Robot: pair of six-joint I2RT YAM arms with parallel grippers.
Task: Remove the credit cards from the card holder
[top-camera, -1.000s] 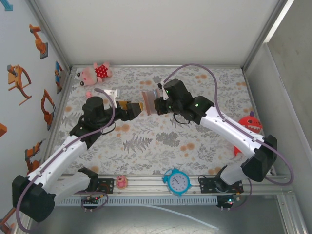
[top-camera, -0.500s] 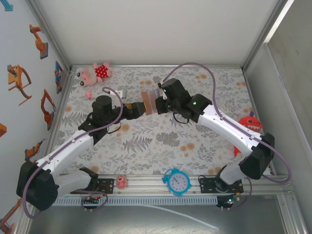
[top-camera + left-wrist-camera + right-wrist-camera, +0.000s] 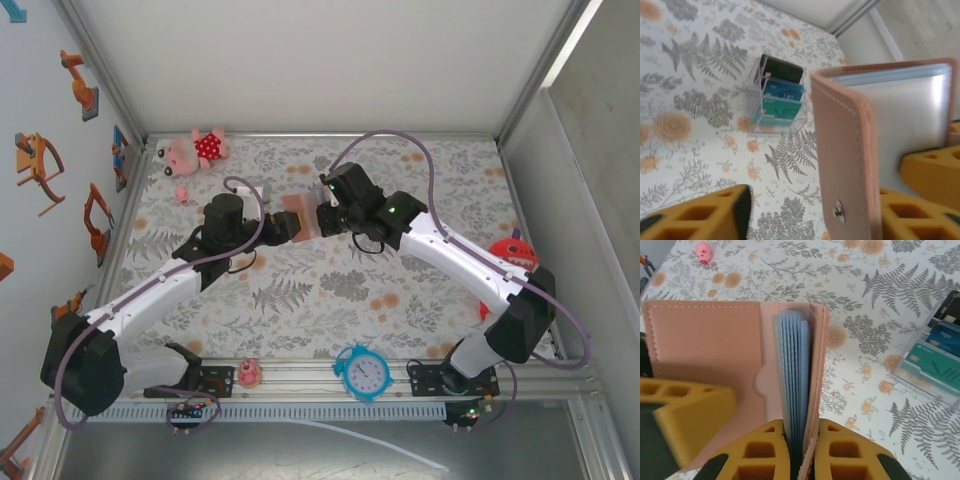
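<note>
Over the flowered table [image 3: 400, 300], the right gripper [image 3: 800, 440] is clamped on the open card holder [image 3: 715, 350]; the left gripper [image 3: 285, 228] stands half open around its cover, possibly touching one side

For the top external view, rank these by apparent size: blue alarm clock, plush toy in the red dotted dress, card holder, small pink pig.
Largest: plush toy and blue alarm clock, too alike to split.
Then: card holder, partly covered.
Smallest: small pink pig.

Tan card holder [image 3: 705, 345], blue-grey pockets [image 3: 794, 375], floral table [image 3: 330, 300]
</note>
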